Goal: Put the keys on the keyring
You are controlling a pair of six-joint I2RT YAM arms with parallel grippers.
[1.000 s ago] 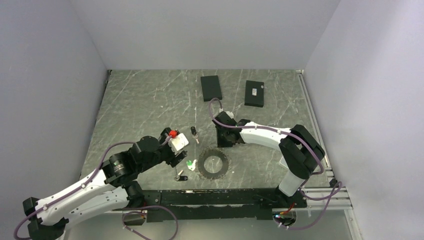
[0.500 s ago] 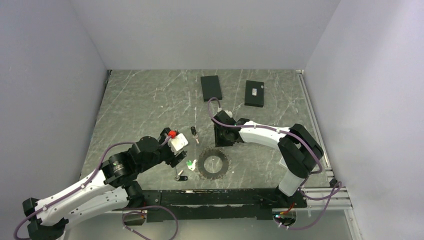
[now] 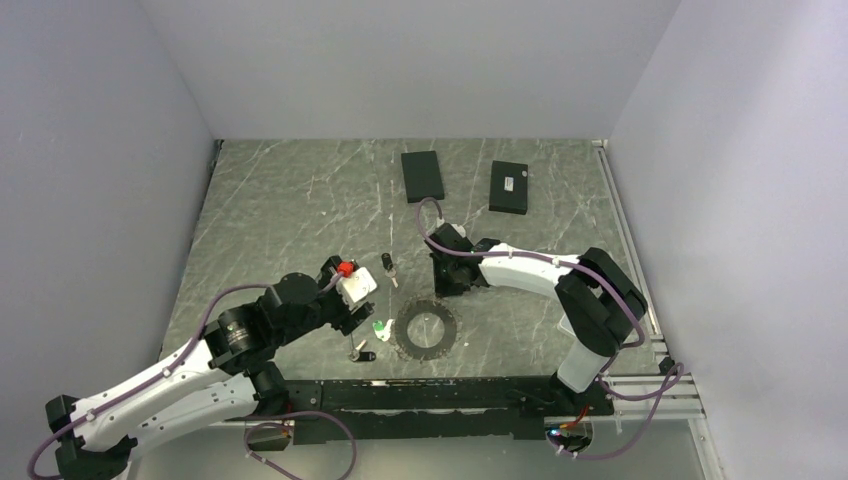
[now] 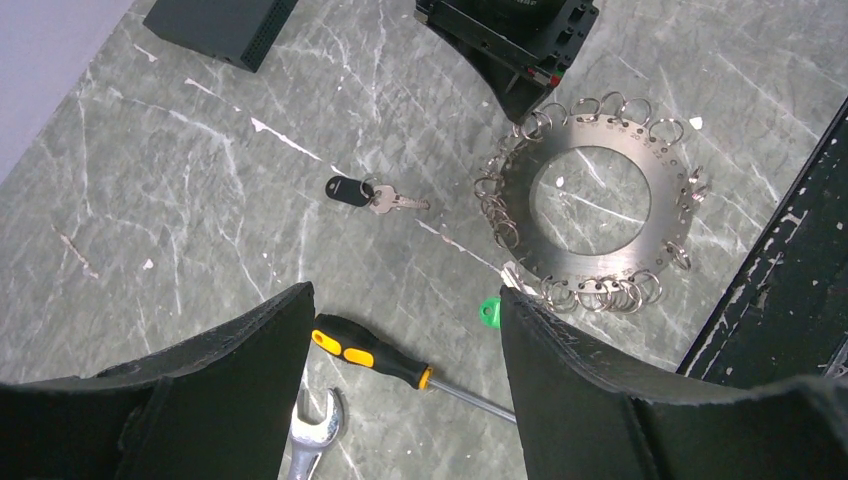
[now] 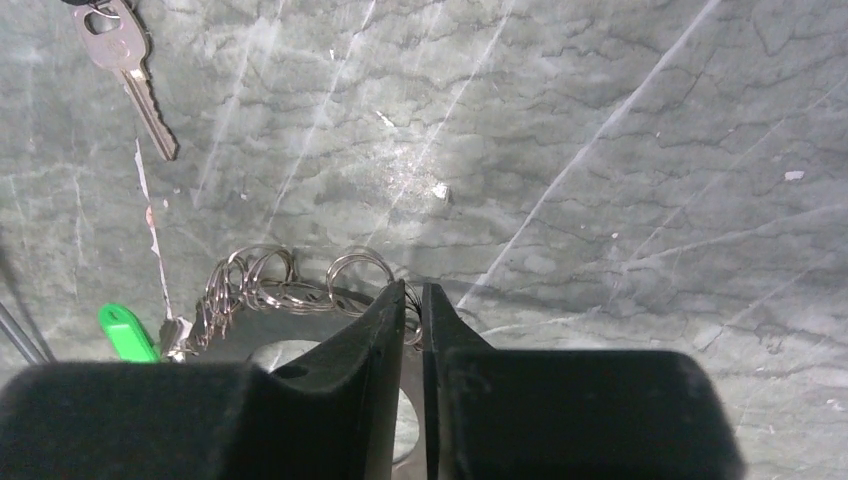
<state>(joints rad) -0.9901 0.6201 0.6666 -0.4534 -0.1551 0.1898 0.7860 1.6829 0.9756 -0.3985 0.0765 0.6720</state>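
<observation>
Keyring (image 4: 600, 272) flat on the marble table (image 3: 280, 200), key loose nearby

Got the left gripper (image 4: 405, 300) spread wide just left of the keyring, holding nothing, hanging over a black-and-yellow screwdriver (image 4: 365, 350). Then the right gripper (image 5: 412, 290) at the keyring's far rim, pinched nearly together with just a thin slit, tips right in among the little wire loops. No telling whether it's gripping one. Black-headed key (image 4: 348, 190) lying apart, off the keyring's far-left side. Tiny green tag (image 4: 489, 311) at its left rim.

table (image 3: 270, 210): grey, white-veined
left box (image 3: 422, 175): black, flat, near far edge
right box (image 3: 509, 187): black, flat, beside it, apart
screwdriver (image 4: 370, 352): black-and-yellow, lying flat
wrench (image 4: 318, 432): silver, just beside screwdriver handle
</observation>
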